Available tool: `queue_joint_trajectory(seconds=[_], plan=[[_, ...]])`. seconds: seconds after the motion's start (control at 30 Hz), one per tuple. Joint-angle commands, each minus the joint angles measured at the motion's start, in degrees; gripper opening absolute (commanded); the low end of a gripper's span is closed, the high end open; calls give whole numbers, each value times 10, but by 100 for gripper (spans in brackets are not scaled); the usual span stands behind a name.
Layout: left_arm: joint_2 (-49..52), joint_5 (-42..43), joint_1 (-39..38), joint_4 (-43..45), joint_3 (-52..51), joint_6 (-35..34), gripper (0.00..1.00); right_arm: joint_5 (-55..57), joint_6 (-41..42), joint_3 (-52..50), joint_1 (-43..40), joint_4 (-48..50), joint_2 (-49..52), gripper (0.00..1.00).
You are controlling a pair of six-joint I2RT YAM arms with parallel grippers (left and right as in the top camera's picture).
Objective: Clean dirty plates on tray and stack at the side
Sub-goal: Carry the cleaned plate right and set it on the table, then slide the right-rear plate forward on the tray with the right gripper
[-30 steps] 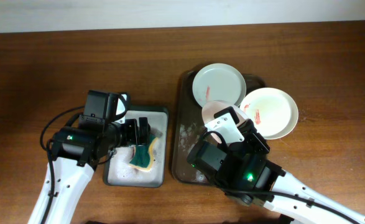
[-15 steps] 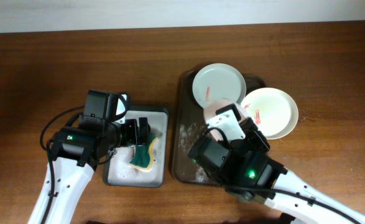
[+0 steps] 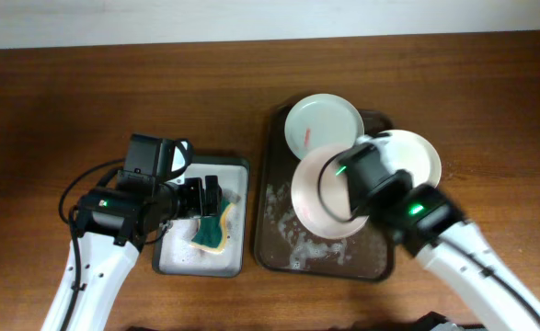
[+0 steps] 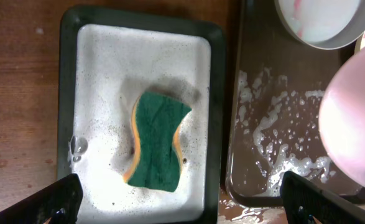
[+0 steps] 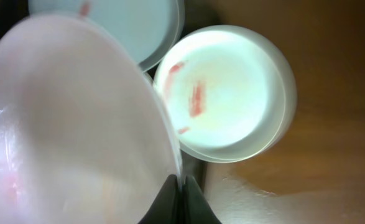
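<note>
My right gripper point(image 5: 181, 190) is shut on the rim of a pinkish plate point(image 3: 323, 195) and holds it lifted over the dark brown tray point(image 3: 279, 248); the plate fills the left of the right wrist view point(image 5: 70, 124). A mint-green plate point(image 3: 322, 125) with a red smear lies at the tray's far end. A white plate point(image 3: 407, 164) with red smears rests on the tray's right rim, also in the right wrist view point(image 5: 226, 93). My left gripper point(image 4: 182, 199) is open above a green and yellow sponge point(image 4: 158, 140).
The sponge lies in a small black tray with white soapy lining point(image 3: 173, 262) left of the brown tray. Soap foam point(image 3: 292, 241) covers the brown tray's near floor. Bare wooden table surrounds both trays.
My right arm has turned and lowered the pinkish plate, which now shows wide over the tray. The left arm and sponge have not moved.
</note>
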Motion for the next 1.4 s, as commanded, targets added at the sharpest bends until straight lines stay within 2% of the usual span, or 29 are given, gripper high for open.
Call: queue_joint_trajectory(seconds=[0.0, 0.1, 0.17, 0.23, 0.3, 0.4, 0.47, 0.5, 0.53, 0.57, 0.67, 0.7, 0.77, 0.87, 0.97, 1.03, 1.07, 1.1, 1.13, 1.17, 1.27, 1.37], plan=[[-7, -6, 3, -1, 10, 5, 100, -302, -70, 31, -215, 6, -11, 4], [-7, -6, 3, -1, 10, 5, 100, -395, -70, 30, -447, 13, 9, 4], [-7, -6, 3, -1, 10, 5, 100, -405, -63, 30, -584, 33, 41, 4], [-7, -6, 3, -1, 10, 5, 100, -404, -61, 30, -687, 58, 85, 4], [-7, -6, 3, -1, 10, 5, 100, -392, -28, 30, -740, 68, 130, 4], [-7, -6, 3, -1, 10, 5, 100, -297, 22, 30, -785, 80, 220, 4], [-7, -6, 3, -1, 10, 5, 100, -262, 20, 30, -789, 93, 264, 4], [-7, -6, 3, -1, 10, 5, 100, -275, 12, 30, -788, 104, 277, 9], [-7, -6, 3, -1, 10, 5, 100, -317, -24, 31, -786, 118, 276, 25], [-7, -6, 3, -1, 10, 5, 100, -361, -43, 31, -783, 127, 274, 37], [-7, -6, 3, -1, 10, 5, 100, -519, -126, 31, -741, 158, 259, 51], [-7, -6, 3, -1, 10, 5, 100, -519, -162, 31, -697, 149, 252, 54], [-7, -6, 3, -1, 10, 5, 100, -447, -165, 30, -625, 122, 253, 53], [-7, -6, 3, -1, 10, 5, 100, -287, -165, 28, -503, 134, 254, 53], [-7, -6, 3, -1, 10, 5, 100, -182, -160, 28, -437, 155, 272, 53], [-7, -6, 3, -1, 10, 5, 100, -178, -158, 28, -426, 165, 304, 52], [-7, -6, 3, -1, 10, 5, 100, -179, -158, 28, -426, 164, 322, 48], [-7, -6, 3, -1, 10, 5, 100, -179, -158, 28, -427, 159, 342, 38], [-7, -6, 3, -1, 10, 5, 100, -184, -158, 28, -427, 153, 351, 16], [-7, -6, 3, -1, 10, 5, 100, -209, -158, 29, -428, 147, 352, 4], [-7, -6, 3, -1, 10, 5, 100, -254, -155, 50, -428, 106, 312, 4], [-7, -6, 3, -2, 10, 5, 100, -258, -134, 70, -427, 31, 216, 4]])
